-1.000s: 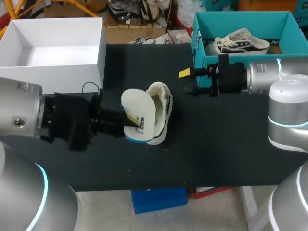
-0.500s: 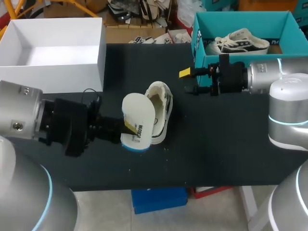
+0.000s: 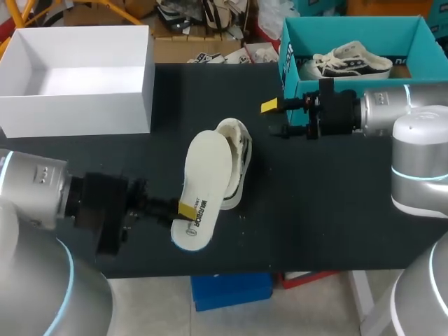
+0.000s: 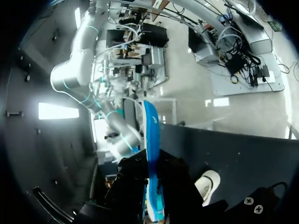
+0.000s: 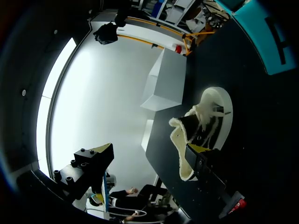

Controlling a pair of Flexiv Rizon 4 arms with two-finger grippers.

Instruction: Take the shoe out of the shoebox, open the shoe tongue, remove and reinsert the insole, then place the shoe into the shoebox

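Observation:
A white low sneaker (image 3: 238, 159) lies on the black table (image 3: 329, 210), near the middle. Its white insole (image 3: 205, 178) is out of it and slants over the shoe's left side. My left gripper (image 3: 185, 209) is shut on the insole's near end. In the left wrist view the insole (image 4: 150, 154) shows edge-on with a blue rim, clamped between the fingers, and the sneaker (image 4: 208, 183) lies beside it. My right gripper (image 3: 274, 119) hangs open to the right of the shoe, holding nothing. From its wrist view the sneaker (image 5: 208, 122) lies ahead of the open gripper (image 5: 150, 150).
A teal shoebox (image 3: 290, 52) stands at the back right with another sneaker (image 3: 348, 61) inside. An open white box (image 3: 143, 84) stands at the back left. The table's front edge runs just below my left gripper.
My left arm moved down, pulling the insole farther from the shoe and tipping it flatter. The right arm stayed still.

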